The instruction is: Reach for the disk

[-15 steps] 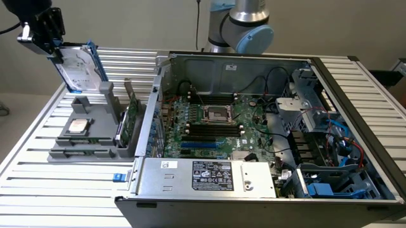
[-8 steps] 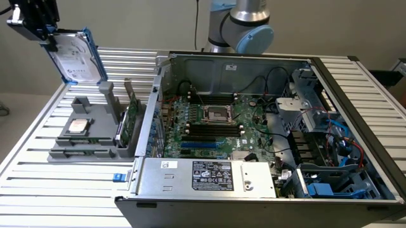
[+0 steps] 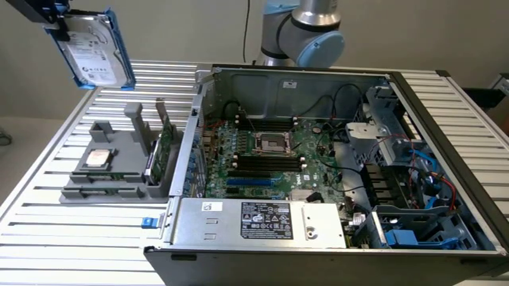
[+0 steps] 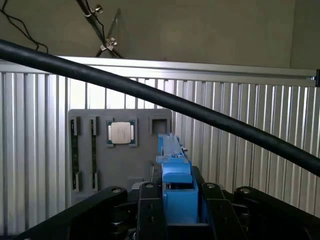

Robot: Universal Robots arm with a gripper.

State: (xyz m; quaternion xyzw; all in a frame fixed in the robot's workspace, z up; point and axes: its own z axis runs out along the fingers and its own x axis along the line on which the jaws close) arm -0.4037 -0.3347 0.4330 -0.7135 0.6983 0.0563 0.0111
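While high above the grey tray [image 3: 107, 134], the claw [image 4: 179, 202] is clamped on the disk [image 3: 94, 50].

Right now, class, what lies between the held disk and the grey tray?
Nothing. In the exterior view the disk, gripped by the fingers, hangs clear above the grey tray, with bare air between them.

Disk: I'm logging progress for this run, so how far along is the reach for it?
Done: the reach looks complete; the gripper is shut on the disk by its blue carrier rail. In hand: the disk hangs above the slatted table, to the exterior view's left of the open computer case. Left: nothing of the reach appears undone.
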